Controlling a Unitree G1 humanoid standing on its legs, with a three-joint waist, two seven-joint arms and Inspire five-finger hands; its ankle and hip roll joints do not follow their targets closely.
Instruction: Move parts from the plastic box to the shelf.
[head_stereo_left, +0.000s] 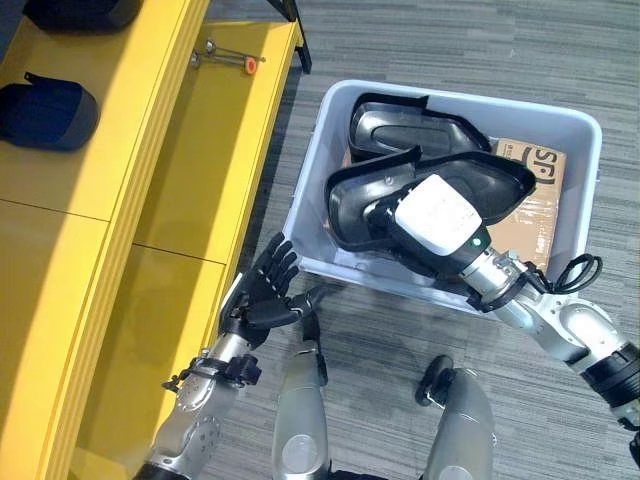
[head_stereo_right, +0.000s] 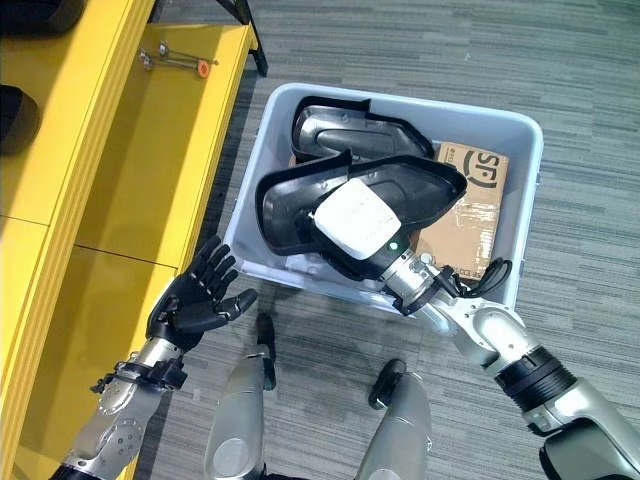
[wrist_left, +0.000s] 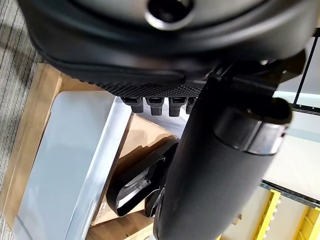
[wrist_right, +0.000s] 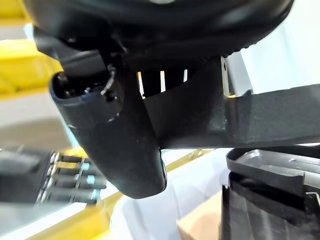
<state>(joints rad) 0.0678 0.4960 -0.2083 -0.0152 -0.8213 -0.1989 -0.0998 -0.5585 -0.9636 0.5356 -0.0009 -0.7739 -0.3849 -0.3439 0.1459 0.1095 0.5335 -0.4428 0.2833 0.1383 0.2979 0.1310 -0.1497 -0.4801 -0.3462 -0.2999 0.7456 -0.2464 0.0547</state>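
Grey plastic box (head_stereo_left: 570, 130) sits on the carpeted floor (head_stereo_left: 440, 50), right of the yellow shelf (head_stereo_left: 215, 150). In and above the box: black moulded parts and a brown cardboard box (head_stereo_left: 535, 200) at the right side. The upper black part (head_stereo_left: 400, 195) is tilted, held up above the near half of the box; the second black part (head_stereo_left: 400, 125) lies behind it toward the far wall.

Right hand (head_stereo_left: 440, 220) is above the box, white-covered back facing up, set on the upper black part; the right wrist view shows the thumb (wrist_right: 120, 145) and a band of the part's edge (wrist_right: 260, 115) running under the palm, so the fingers are curled round that edge, gripping it.

Left hand (head_stereo_left: 262, 295) hovers outside the box, just beside its near left corner, over the edge of the shelf and the floor; fingers (head_stereo_right: 215, 265) straight and spread wide, holding nothing.

On the shelf: a small metal tool with an orange end (head_stereo_left: 228, 58) on the far lower level, a dark blue item (head_stereo_left: 45, 112) on the upper level at far left, and another dark item (head_stereo_left: 80, 10) beyond it.
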